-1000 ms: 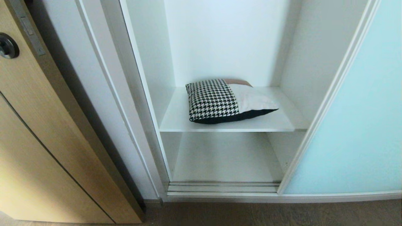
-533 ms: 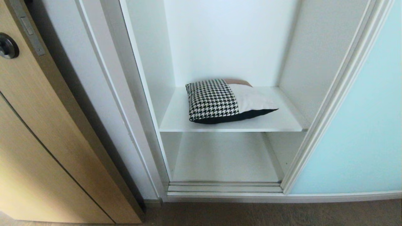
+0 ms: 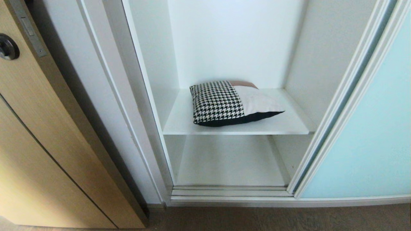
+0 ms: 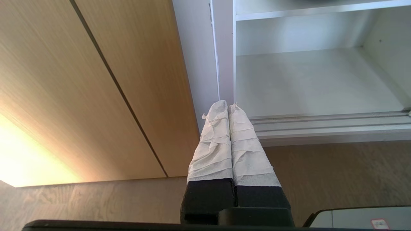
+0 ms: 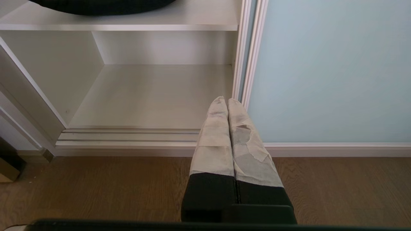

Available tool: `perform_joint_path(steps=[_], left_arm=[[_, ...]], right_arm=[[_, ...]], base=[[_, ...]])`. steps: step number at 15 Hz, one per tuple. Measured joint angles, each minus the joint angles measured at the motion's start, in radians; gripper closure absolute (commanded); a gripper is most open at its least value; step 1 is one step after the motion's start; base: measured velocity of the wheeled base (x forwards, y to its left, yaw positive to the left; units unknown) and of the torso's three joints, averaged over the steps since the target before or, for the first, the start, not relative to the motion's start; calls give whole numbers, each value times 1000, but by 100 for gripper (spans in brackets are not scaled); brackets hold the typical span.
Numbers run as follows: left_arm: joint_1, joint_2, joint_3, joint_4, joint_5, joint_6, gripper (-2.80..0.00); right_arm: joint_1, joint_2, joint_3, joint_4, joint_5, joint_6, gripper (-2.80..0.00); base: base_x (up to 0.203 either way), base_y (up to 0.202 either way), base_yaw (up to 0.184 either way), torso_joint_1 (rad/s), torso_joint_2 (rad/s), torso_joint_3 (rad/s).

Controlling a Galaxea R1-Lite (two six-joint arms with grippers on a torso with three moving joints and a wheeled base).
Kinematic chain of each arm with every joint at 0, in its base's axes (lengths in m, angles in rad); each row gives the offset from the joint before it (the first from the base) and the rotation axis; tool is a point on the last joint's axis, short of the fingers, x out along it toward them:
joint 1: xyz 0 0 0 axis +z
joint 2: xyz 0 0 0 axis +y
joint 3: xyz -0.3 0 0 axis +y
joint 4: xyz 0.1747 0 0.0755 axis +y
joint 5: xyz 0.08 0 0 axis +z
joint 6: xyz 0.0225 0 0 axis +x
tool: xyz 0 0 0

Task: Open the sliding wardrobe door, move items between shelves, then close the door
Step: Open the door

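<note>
The sliding wardrobe door (image 3: 369,128), pale aqua glass in a white frame, stands at the right and leaves the wardrobe's inside exposed. A houndstooth, cream and brown cushion (image 3: 231,102) lies on the upper shelf (image 3: 282,128). The lower shelf (image 3: 231,160) is bare. Neither arm shows in the head view. My left gripper (image 4: 228,105) is shut and empty, low above the floor before the wardrobe's left post. My right gripper (image 5: 224,100) is shut and empty, low before the door's (image 5: 330,70) left edge. The cushion's black underside (image 5: 102,6) shows above it.
A tan wood-grain door (image 3: 38,128) with a dark round handle (image 3: 8,47) stands ajar at the left. The door's floor track (image 3: 231,191) runs along the wardrobe's base. Brown wood floor (image 5: 96,186) lies in front.
The aqua door's left edge has slid further right, widening the opening; a second frame edge now shows behind it. The cushion has not moved.
</note>
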Motion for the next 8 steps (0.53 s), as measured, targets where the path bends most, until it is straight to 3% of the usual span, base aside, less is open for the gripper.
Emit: perform_joint_path(steps=[8], left_arm=[[0, 0, 0, 1, 14, -31, 0]], right_arm=[[0, 0, 0, 0, 0, 0, 0]], base=[[0, 0, 0, 0, 0, 0]])
